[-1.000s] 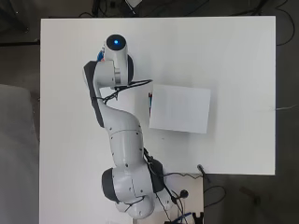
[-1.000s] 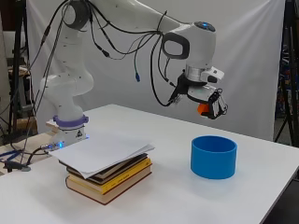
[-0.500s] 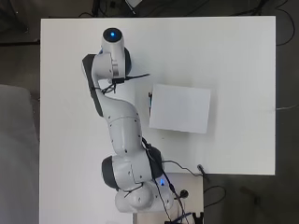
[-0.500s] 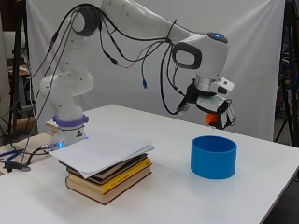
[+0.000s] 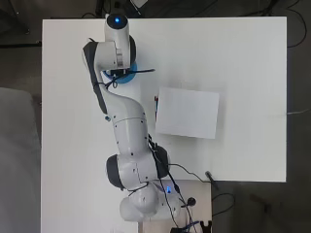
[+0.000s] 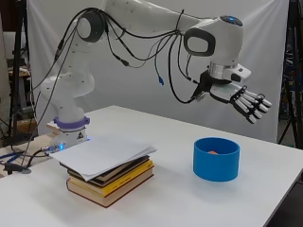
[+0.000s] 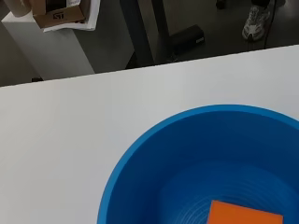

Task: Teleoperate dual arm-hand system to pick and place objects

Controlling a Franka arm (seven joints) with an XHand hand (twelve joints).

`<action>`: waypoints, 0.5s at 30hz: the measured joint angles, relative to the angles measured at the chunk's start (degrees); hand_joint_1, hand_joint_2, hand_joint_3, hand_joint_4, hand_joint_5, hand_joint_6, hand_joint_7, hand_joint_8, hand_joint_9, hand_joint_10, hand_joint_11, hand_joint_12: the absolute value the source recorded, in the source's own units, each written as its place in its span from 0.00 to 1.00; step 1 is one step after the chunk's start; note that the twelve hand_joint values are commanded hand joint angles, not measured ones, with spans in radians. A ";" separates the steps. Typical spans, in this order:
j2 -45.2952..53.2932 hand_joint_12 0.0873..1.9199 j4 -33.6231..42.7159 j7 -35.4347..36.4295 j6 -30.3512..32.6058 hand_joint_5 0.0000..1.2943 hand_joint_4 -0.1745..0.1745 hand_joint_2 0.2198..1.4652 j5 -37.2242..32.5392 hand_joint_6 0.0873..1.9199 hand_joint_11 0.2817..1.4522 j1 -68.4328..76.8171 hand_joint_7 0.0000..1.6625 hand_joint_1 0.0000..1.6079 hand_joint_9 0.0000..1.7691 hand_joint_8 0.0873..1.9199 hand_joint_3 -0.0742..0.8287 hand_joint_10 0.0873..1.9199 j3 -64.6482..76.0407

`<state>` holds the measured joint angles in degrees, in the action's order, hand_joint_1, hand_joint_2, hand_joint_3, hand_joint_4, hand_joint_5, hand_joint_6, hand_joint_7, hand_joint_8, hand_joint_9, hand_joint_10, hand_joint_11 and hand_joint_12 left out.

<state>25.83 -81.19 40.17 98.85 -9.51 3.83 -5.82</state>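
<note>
While hovering above the blue bowl (image 6: 216,159), the hand (image 6: 235,93) is spreading its fingers; an orange block (image 7: 244,219) is lying inside, books (image 6: 110,180) sitting nearby on the counter (image 6: 189,203).

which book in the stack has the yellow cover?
The second from the bottom, its yellow edge showing between the brown bottom book and the dark books above.

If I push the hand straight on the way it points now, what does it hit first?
Probably the blue bowl: the wrist view looks into it, at the orange block inside. In the side view the open hand hangs above the bowl, fingers angled past it.
</note>
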 joint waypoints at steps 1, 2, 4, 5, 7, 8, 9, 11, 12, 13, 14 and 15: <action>-0.59 0.00 -0.89 0.05 0.40 0.05 0.52 0.59 0.31 0.00 0.16 0.00 0.08 0.00 0.19 0.00 0.09 0.00 0.13; -1.15 0.00 -2.30 0.14 0.60 0.06 0.53 0.59 0.69 0.00 0.16 -0.01 0.09 0.00 0.19 0.00 0.09 0.00 0.26; -2.42 0.00 -5.73 0.99 1.03 0.11 0.60 0.59 1.84 0.00 0.15 -0.04 0.10 0.00 0.19 0.00 0.08 0.00 0.54; -3.50 0.00 -7.40 1.53 1.50 0.13 0.63 0.59 2.41 0.00 0.15 -0.04 0.10 0.00 0.19 0.00 0.08 0.00 0.69; -7.18 0.00 -10.81 1.74 3.21 0.14 0.65 0.59 3.92 0.00 0.15 0.04 0.11 0.00 0.20 0.00 0.08 0.00 0.77; -9.62 0.00 -12.31 1.35 3.94 0.14 0.66 0.59 5.36 0.00 0.15 0.07 0.10 0.00 0.19 0.00 0.08 0.00 0.81; -12.26 0.00 -13.62 0.96 4.27 0.11 0.66 0.59 7.12 0.00 0.15 0.07 0.09 0.00 0.19 0.00 0.08 0.00 0.90; -17.51 0.34 -15.69 1.12 4.34 0.34 0.68 0.66 10.54 0.00 0.45 -0.49 0.51 0.00 0.61 0.31 0.10 0.38 0.76; -19.70 0.63 -16.40 1.81 4.24 0.52 0.81 0.72 11.53 0.35 0.60 -1.09 0.66 0.14 0.74 0.62 0.09 0.66 0.72; -21.46 0.57 -16.95 2.56 3.66 0.48 0.89 0.74 11.71 0.45 0.48 -1.58 0.56 0.31 0.64 0.53 0.08 0.63 0.96; -23.04 0.38 -17.55 3.26 2.78 0.30 0.85 0.75 11.39 0.29 0.39 -1.77 0.37 0.43 0.52 0.33 0.07 0.44 1.35; -24.62 0.28 -18.41 3.77 1.91 0.16 0.80 0.77 10.89 0.14 0.39 -1.76 0.27 0.45 0.51 0.17 0.08 0.32 1.70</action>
<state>1.21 -99.59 43.94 100.75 1.38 2.07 -4.12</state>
